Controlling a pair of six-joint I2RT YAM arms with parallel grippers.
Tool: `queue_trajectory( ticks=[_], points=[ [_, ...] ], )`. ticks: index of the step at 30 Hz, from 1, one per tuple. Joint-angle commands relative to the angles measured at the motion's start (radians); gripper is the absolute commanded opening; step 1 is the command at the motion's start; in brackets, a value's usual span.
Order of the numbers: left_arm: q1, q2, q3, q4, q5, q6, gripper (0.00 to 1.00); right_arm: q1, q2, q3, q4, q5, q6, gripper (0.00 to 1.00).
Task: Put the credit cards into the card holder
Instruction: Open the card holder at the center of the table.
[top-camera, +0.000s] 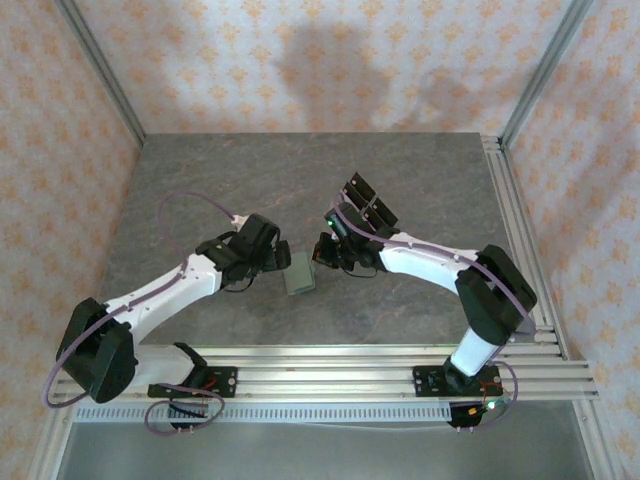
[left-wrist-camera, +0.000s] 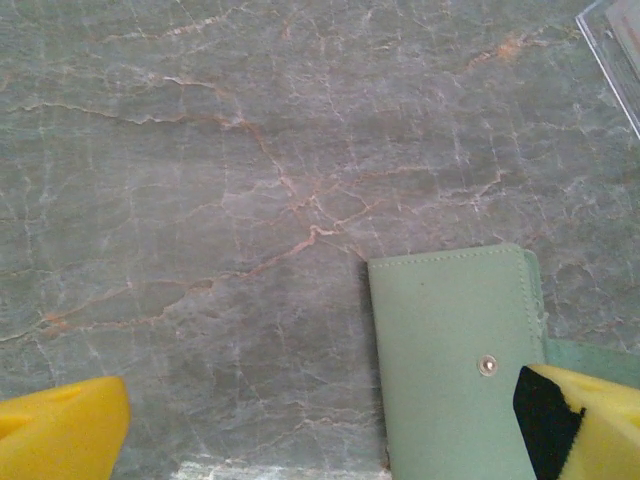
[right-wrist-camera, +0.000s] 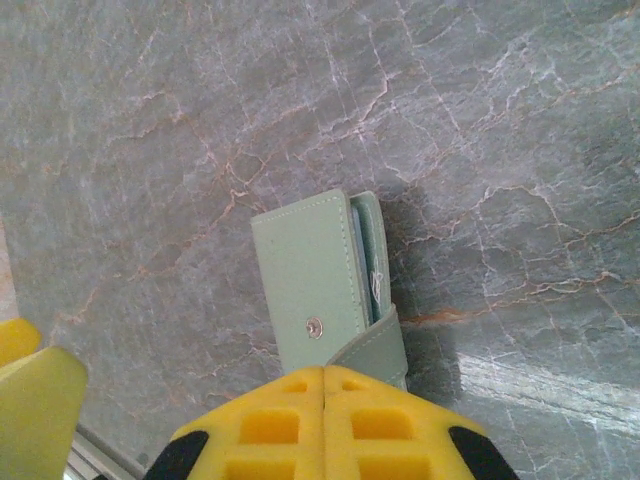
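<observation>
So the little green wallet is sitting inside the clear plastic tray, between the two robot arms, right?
Not quite. The card holder lies flat on the bare grey stone table, not inside the tray. The left wrist view shows only the tray's corner, well apart from it. The rest holds: in the top view it does lie between the two arms.

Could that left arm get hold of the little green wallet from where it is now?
Probably yes. The left tool is open just beside the card holder, which lies flat on the table with nothing lying on it. The right tool sits close on the far side and might crowd it.
</observation>
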Motion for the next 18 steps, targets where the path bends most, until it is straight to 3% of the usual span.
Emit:
queue_trajectory(
  ticks=[1,18],
  points=[
    [0.003,0.019,0.035,-0.050,-0.065,-0.036,1.00,0.011,-0.046,-0.018,0.040,0.041,0.031,0.00],
    [0.030,0.114,0.107,-0.072,-0.054,-0.058,1.00,0.043,-0.049,0.019,0.022,0.036,0.057,0.00]
  ],
)
